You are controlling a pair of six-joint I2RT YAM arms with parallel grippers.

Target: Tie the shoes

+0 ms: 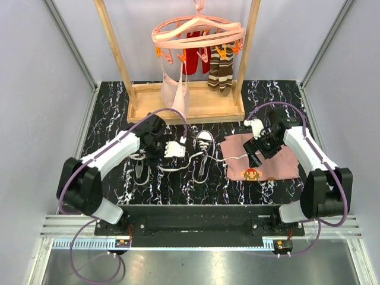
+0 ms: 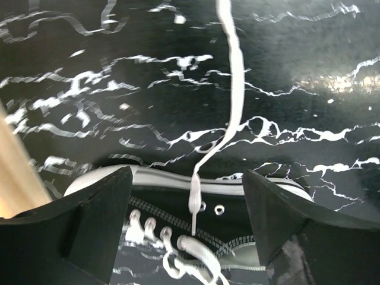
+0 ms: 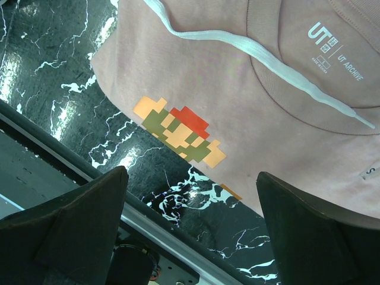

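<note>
Two dark sneakers with white toe caps lie on the black marbled table. One shoe [image 1: 203, 148] is at the middle, the other [image 1: 141, 169] lies left of it, partly under my left arm. My left gripper [image 1: 174, 149] is open and hovers between them. In the left wrist view it [image 2: 187, 178] is just above a shoe's eyelets [image 2: 237, 219], and a loose white lace [image 2: 235, 89] runs away across the table. Another lace [image 1: 234, 158] trails right onto the pink cloth [image 1: 270, 160]. My right gripper [image 1: 256, 155] is open and empty above that cloth, and the lace [image 3: 267, 59] lies past its jaws [image 3: 191, 175].
A wooden rack [image 1: 187, 101] stands at the back with a pink hanger ring [image 1: 199, 32] holding striped socks [image 1: 221, 68] and a pale garment [image 1: 175, 89]. The pixel figure [image 3: 181, 133] is near the cloth's front edge. The table's near metal rail [image 3: 148, 225] is in front of the cloth.
</note>
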